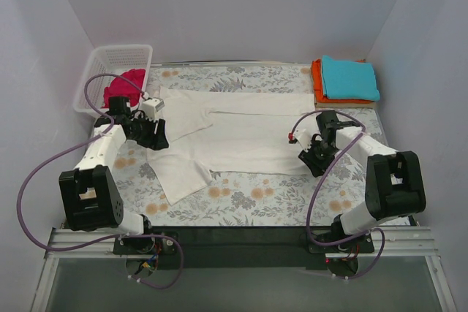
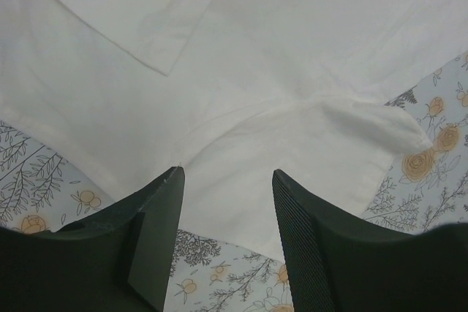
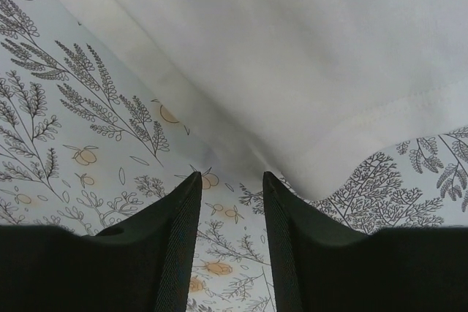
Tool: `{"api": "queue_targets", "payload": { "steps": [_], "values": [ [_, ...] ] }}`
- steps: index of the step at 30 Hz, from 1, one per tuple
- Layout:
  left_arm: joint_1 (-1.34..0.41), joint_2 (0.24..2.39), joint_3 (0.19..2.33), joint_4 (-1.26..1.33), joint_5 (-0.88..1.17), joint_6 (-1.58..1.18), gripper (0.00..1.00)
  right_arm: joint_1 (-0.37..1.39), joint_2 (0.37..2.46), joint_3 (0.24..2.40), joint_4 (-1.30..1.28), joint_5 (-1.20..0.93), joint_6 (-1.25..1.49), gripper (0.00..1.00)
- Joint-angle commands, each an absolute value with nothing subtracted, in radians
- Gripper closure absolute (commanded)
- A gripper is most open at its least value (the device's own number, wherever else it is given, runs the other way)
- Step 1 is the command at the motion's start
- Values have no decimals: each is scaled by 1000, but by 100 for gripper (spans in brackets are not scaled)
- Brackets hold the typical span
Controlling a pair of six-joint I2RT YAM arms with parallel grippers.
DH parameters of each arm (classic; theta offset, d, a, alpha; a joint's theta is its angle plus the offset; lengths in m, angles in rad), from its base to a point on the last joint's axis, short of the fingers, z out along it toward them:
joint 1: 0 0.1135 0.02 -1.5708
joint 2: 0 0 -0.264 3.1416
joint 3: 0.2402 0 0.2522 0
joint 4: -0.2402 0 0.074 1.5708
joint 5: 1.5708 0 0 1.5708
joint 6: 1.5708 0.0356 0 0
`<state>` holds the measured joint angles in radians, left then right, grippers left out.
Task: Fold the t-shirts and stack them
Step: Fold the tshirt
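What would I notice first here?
A big off-white t-shirt lies spread across the middle, with the left gripper and right gripper open at its ends. Far right, a teal t-shirt sits folded on an orange t-shirt; far left, a magenta t-shirt lies in a white basket.

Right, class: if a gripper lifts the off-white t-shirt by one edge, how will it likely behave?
Probably floppy: the off-white t-shirt lies flat with soft creases, so it would drape and sag. Likely light, being thin cloth. Pushed, it may bunch rather than slide across the floral table covering.
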<state>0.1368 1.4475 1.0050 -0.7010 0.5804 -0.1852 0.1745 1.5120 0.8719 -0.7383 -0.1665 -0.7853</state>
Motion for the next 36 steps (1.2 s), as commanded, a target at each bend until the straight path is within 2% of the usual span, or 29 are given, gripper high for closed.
{"api": "queue_targets", "payload": {
  "steps": [1, 3, 6, 7, 9, 15, 24, 29, 32, 36],
  "values": [
    [147, 1440, 989, -706, 561, -141, 51, 173, 1525, 844, -677, -149, -808, 60],
    [149, 1445, 983, -706, 552, -129, 50, 175, 1531, 821, -658, -143, -811, 60],
    [150, 1444, 962, -710, 535, -83, 51, 175, 1529, 793, -647, -132, -816, 76],
    [150, 1440, 945, -709, 523, -62, 51, 175, 1525, 784, -647, -126, -824, 88],
    [150, 1433, 927, -700, 508, -5, 51, 175, 1499, 770, -647, -108, -828, 99],
    [150, 1421, 856, -695, 447, 139, 53, 175, 1436, 775, -684, -95, -830, 99],
    [150, 1436, 781, -566, 385, 176, 54, 175, 1443, 808, -704, -95, -830, 99],
    [152, 1483, 764, -566, 382, 218, 58, 175, 1459, 816, -704, -100, -825, 99],
    [150, 1493, 747, -595, 385, 242, 67, 172, 1463, 818, -704, -100, -824, 99],
    [150, 1460, 719, -629, 384, 278, 67, 172, 1459, 824, -710, -101, -822, 99]
  ]
}}
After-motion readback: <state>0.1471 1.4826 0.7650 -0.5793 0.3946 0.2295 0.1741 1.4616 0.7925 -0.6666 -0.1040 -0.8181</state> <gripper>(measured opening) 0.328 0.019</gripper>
